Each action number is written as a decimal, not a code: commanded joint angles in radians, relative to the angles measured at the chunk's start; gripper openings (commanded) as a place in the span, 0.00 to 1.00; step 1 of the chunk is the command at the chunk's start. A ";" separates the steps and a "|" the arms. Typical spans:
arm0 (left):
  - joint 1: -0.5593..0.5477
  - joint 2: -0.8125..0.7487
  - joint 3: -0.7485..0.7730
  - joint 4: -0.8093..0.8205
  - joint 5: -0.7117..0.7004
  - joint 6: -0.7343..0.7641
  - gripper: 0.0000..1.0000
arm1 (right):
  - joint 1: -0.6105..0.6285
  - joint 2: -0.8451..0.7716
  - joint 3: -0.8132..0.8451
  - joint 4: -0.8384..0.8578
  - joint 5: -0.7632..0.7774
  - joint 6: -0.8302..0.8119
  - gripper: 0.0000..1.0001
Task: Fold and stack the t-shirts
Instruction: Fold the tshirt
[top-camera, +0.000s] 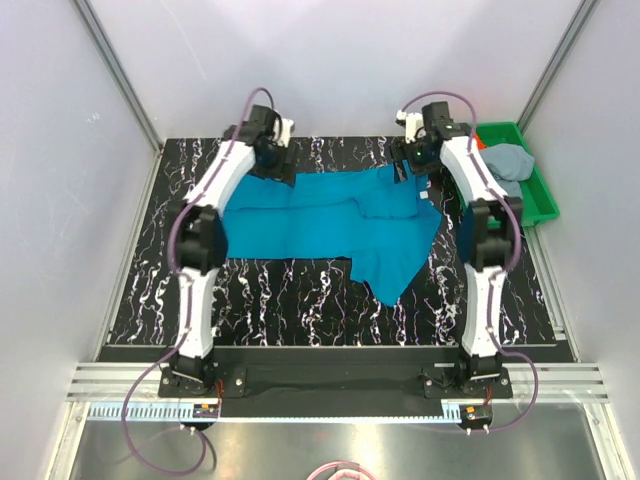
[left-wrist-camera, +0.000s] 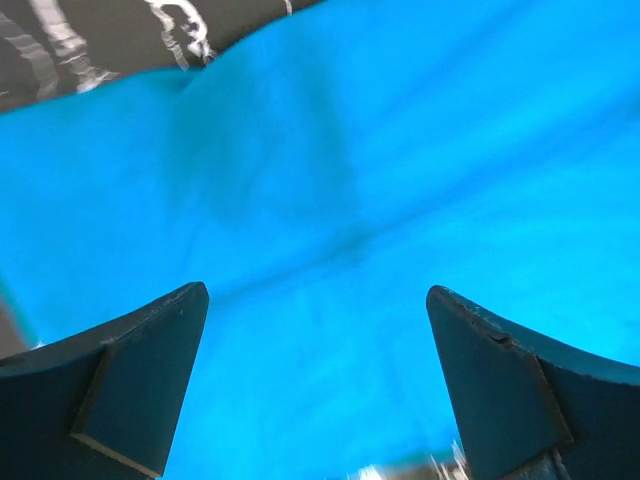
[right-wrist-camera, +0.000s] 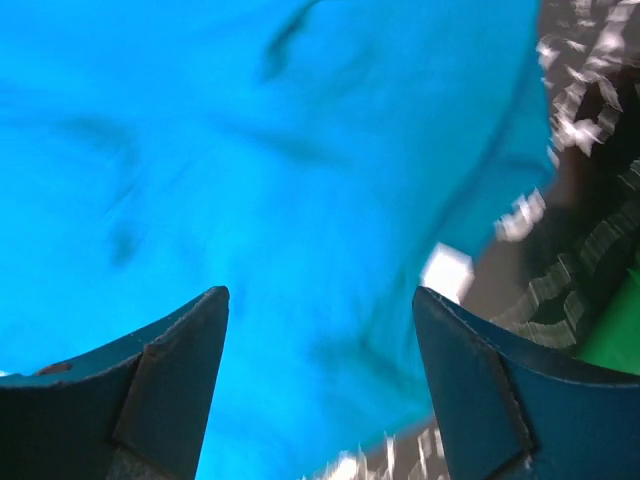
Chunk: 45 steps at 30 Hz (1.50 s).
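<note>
The teal-blue t-shirt (top-camera: 330, 222) lies spread and rumpled across the far half of the black marbled table, one corner trailing toward the front. It fills the left wrist view (left-wrist-camera: 330, 170) and the right wrist view (right-wrist-camera: 250, 170). My left gripper (top-camera: 276, 167) hovers open over the shirt's far left edge, nothing between its fingers (left-wrist-camera: 130, 370). My right gripper (top-camera: 408, 165) hovers open over the shirt's far right edge, also empty. A grey-blue t-shirt (top-camera: 508, 160) lies bunched in the green tray, with a bit of orange-red cloth (top-camera: 480, 143) beside it.
The green plastic tray (top-camera: 538, 196) stands at the far right, on the table's corner. White walls with metal posts close in the back and sides. The black marbled table (top-camera: 290, 300) shows bare in front of the shirt.
</note>
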 joint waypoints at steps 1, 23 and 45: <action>0.024 -0.314 -0.106 0.026 0.043 -0.033 0.99 | -0.002 -0.332 -0.158 0.011 -0.061 -0.100 0.82; 0.136 -0.454 -0.472 0.131 -0.207 0.030 0.99 | 0.253 -1.044 -1.263 -0.049 -0.246 -0.844 0.66; 0.144 -0.391 -0.454 0.093 -0.149 0.004 0.99 | 0.379 -0.886 -1.302 0.120 -0.213 -0.913 0.59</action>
